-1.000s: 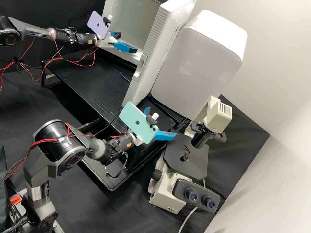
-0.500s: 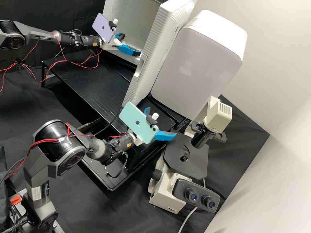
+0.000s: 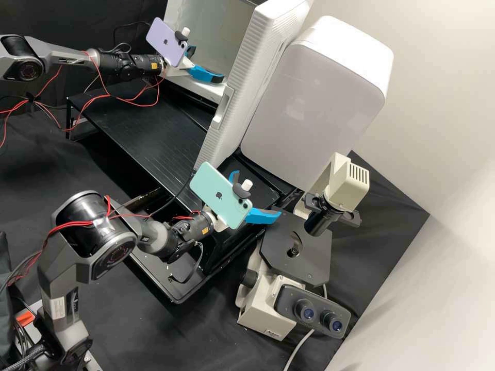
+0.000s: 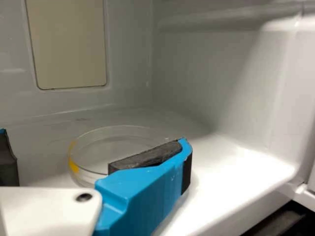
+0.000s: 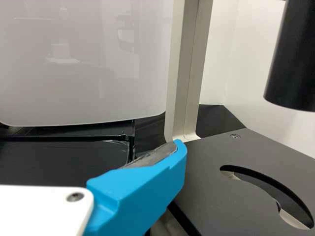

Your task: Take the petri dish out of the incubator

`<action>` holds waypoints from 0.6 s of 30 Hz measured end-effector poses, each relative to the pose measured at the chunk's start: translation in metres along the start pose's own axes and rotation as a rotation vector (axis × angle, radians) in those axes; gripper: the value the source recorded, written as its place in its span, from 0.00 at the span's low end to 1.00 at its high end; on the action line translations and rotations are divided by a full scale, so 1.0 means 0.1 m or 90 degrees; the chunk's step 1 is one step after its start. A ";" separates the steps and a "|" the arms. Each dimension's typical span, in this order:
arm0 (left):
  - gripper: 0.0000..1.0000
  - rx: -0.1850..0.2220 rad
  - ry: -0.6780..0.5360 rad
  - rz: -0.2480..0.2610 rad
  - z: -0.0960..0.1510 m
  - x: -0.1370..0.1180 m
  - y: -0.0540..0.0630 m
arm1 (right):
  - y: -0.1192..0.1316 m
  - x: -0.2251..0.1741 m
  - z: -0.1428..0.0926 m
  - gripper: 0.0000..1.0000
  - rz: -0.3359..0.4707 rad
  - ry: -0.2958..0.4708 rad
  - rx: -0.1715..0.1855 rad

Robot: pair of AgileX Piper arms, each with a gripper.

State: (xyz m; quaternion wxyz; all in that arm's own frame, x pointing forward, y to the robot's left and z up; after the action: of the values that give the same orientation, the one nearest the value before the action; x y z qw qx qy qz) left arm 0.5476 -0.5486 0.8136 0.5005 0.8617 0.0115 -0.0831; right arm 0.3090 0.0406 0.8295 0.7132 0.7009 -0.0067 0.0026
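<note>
A clear petri dish [image 4: 110, 147] with a yellow mark on its rim lies on the white floor of the incubator [image 4: 236, 162]. My left gripper [image 4: 88, 167] is open inside the chamber, one blue finger [image 4: 147, 187] at the dish's near rim and the other off to the left of the dish. From the high view, that left gripper [image 3: 198, 64] sits in the incubator's open mouth, beside the swung-out door [image 3: 242, 77]. My right gripper [image 3: 252, 198] hangs open and holds nothing, low in front of the incubator, above the microscope stage [image 5: 236, 187].
A white microscope [image 3: 294, 268] stands at the front right, its dark objective [image 5: 295, 54] close to my right finger [image 5: 142, 187]. A black ribbed shelf [image 3: 149, 134] runs under the incubator. Red cables trail from the left arm [image 3: 103, 62].
The left arm has pushed its gripper a little farther into the incubator opening. The right arm has stayed where it was.
</note>
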 end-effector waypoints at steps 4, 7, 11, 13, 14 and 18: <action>1.00 0.000 -0.002 0.001 0.00 0.02 0.00 | 0.00 0.00 0.00 1.00 0.000 0.000 0.000; 1.00 -0.016 -0.013 0.000 0.02 0.03 0.00 | 0.00 0.00 0.00 1.00 0.000 0.000 0.000; 1.00 -0.029 -0.027 -0.005 0.04 0.03 0.01 | 0.00 0.00 0.00 1.00 0.000 0.000 0.000; 1.00 -0.034 -0.038 -0.009 0.07 0.03 0.03 | 0.00 0.00 0.00 1.00 0.000 0.000 0.000; 1.00 -0.037 -0.042 -0.010 0.07 0.03 0.04 | 0.00 0.00 0.00 1.00 0.000 0.000 0.000; 1.00 -0.042 -0.056 -0.021 0.10 0.03 0.06 | 0.00 0.00 0.00 1.00 0.000 0.000 0.000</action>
State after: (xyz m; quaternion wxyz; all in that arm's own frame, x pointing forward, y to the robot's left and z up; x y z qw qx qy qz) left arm 0.5500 -0.5607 0.8132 0.5271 0.8400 0.0063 -0.1289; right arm 0.3090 0.0406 0.8295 0.7132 0.7009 -0.0067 0.0026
